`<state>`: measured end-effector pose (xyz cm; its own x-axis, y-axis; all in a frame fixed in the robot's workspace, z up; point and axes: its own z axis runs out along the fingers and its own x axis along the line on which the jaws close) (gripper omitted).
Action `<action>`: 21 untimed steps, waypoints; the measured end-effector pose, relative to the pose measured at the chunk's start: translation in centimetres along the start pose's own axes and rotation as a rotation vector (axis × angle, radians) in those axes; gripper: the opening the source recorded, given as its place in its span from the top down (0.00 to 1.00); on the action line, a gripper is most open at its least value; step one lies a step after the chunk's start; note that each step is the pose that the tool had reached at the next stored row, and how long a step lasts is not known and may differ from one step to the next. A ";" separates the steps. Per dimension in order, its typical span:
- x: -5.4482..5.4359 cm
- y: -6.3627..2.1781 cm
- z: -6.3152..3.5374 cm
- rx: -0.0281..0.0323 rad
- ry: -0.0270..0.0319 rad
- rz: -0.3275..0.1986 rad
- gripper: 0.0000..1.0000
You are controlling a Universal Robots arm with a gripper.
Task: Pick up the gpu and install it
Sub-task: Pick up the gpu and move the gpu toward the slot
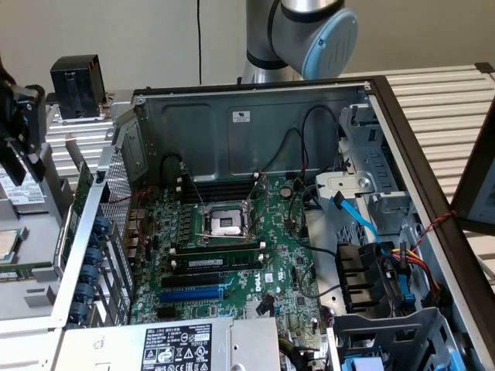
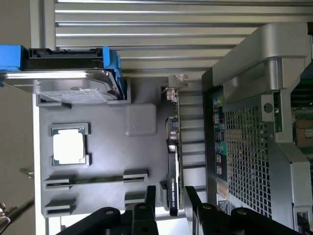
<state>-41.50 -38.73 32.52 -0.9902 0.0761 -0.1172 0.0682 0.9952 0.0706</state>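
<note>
One gpu (image 2: 174, 147) stands on its thin edge in a slot along the tray's (image 2: 98, 161) edge, the one next to the case (image 2: 249, 147). The gripper (image 2: 170, 203) has its two black fingers (image 2: 149, 198) wide apart, one on each side of the gpu's end, and grips nothing. A chip (image 2: 68, 146) lies near the tray's far edge, away from the case. A drive (image 2: 68, 85) sits at another edge.

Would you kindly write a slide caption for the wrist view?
Open gripper flanking the gpu standing on edge in the grey tray beside the computer case.
</note>
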 end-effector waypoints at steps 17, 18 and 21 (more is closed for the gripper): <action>0.2 -0.24 1.76 -0.0158 -0.0336 0.060 0.55; 0.2 -0.24 1.87 -0.0159 -0.0360 0.062 0.55; 0.1 -0.24 2.02 -0.0177 -0.0457 0.066 0.55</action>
<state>-41.33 -38.84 30.49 -0.9769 0.1449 -0.1567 0.1308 0.9866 0.0972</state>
